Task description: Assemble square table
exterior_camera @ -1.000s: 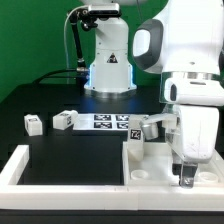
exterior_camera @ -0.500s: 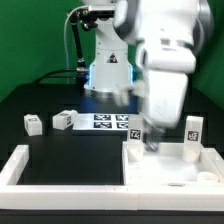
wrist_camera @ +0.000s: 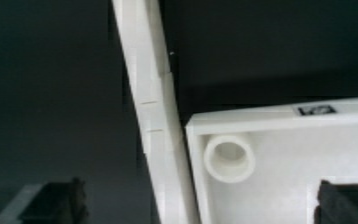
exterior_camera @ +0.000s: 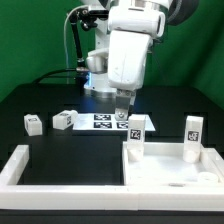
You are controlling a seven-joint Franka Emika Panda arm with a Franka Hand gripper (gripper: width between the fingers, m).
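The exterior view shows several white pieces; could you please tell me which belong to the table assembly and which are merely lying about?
Part of the job: square slab; two upright legs at its corners; two loose leg blocks.
Lying about: marker board; white border frame.

No readable text, numbers; only black-white tag patterns on leg blocks (exterior_camera: 192, 128), marker board (exterior_camera: 104, 121), probably codes

A plain green backdrop (exterior_camera: 30, 40) fills the space behind a black tabletop (exterior_camera: 75, 155). Long white bars (exterior_camera: 14, 166) border the tabletop's near edge. The lighting is bright and even.
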